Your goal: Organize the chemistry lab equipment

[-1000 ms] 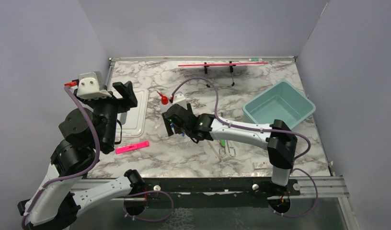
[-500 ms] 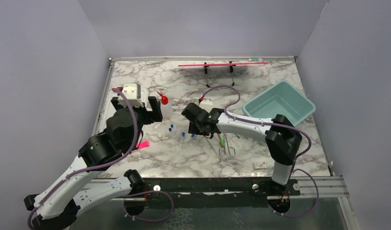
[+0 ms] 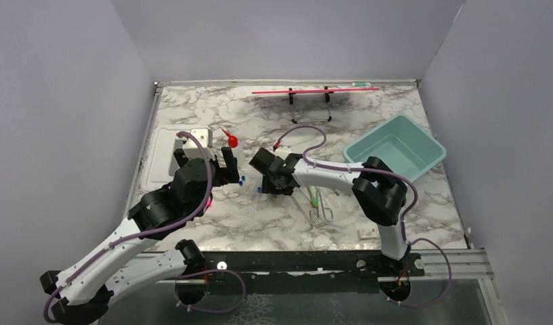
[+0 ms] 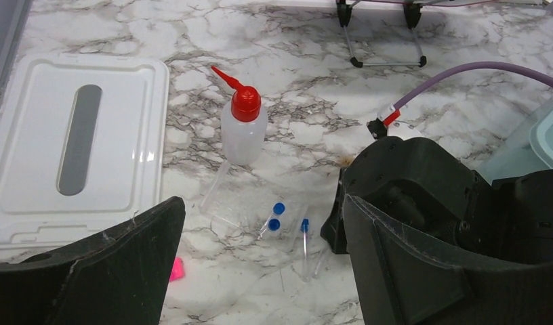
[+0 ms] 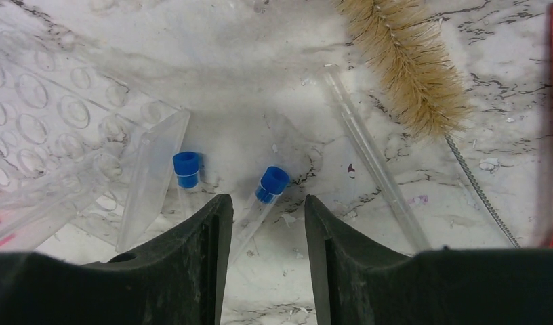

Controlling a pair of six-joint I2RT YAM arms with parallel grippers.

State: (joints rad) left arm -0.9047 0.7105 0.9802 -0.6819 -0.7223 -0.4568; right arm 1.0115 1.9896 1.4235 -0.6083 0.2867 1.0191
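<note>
You are looking at a task that is barely under way. Nothing is showing inside the teal bin (image 3: 394, 150), and every piece I can find is lying on the marble.

The squeeze bottle (image 4: 244, 132) is standing upright toward the left of the table, with the blue-capped tubes (image 4: 277, 217) lying just in front of it. The forceps (image 3: 321, 213) and the green-handled tool (image 3: 314, 198) are lying nearer the right arm's base.

Your left gripper (image 4: 260, 203) is hovering with its jaws spread wide and nothing between them, facing the bottle. Your right gripper (image 5: 268, 203) is sitting low over the tubes with its jaws partly drawn in astride one tube (image 5: 270, 184). Marble is showing on both sides of the blue cap, so I am judging it not yet pinched — though the tube's lower length is hidden under the fingers.

The overhead view is giving you the layout and the bin, but the tubes there are mere blue specks. The right wrist view is showing the bristly brush (image 5: 409, 74), a thin clear rod (image 5: 372, 159) and a clear dimpled rack (image 5: 50, 108). The left wrist view is showing the white lid (image 4: 30, 135) beside the bottle.
</note>
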